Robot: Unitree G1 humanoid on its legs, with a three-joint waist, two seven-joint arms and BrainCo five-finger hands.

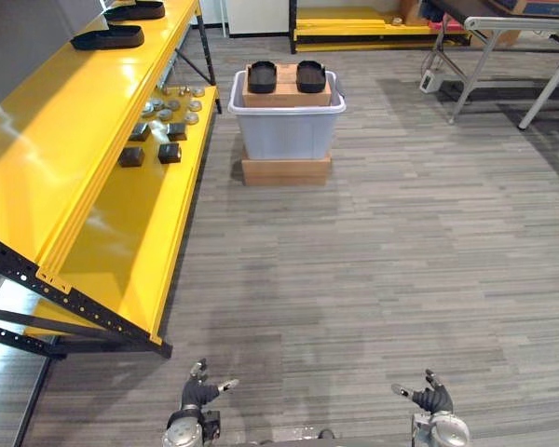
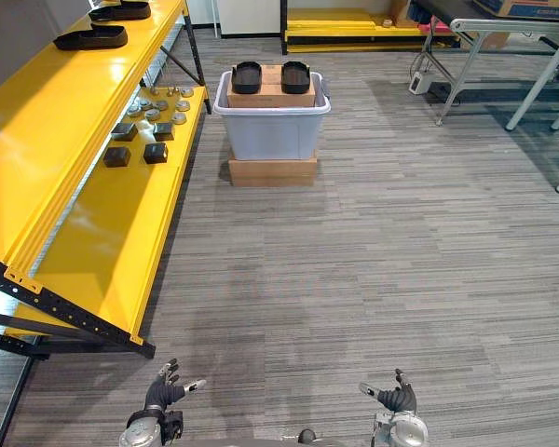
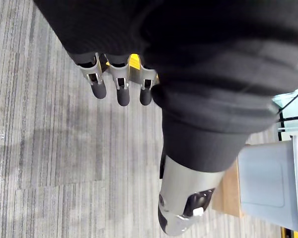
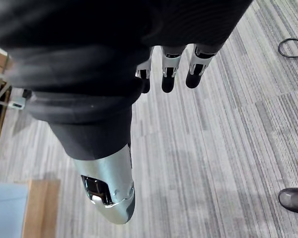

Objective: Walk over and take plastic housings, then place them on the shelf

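Left eye view: left hand (image 1: pixel 200 392), right hand (image 1: pixel 430 399) relaxed; 2 housings (image 1: pixel 263 76) atop bin (image 1: pixel 287 136) indistinct.

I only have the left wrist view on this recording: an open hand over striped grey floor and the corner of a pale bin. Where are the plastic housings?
Observer: Two black housings rest on a cardboard box in the grey bin, ahead across the floor.
Operator: Any on the shelf already?
Observer: Yes, two further housings lie on the top yellow shelf, at its far end.
Operator: And the right hand?
Observer: The right hand is open and empty, low over the floor.
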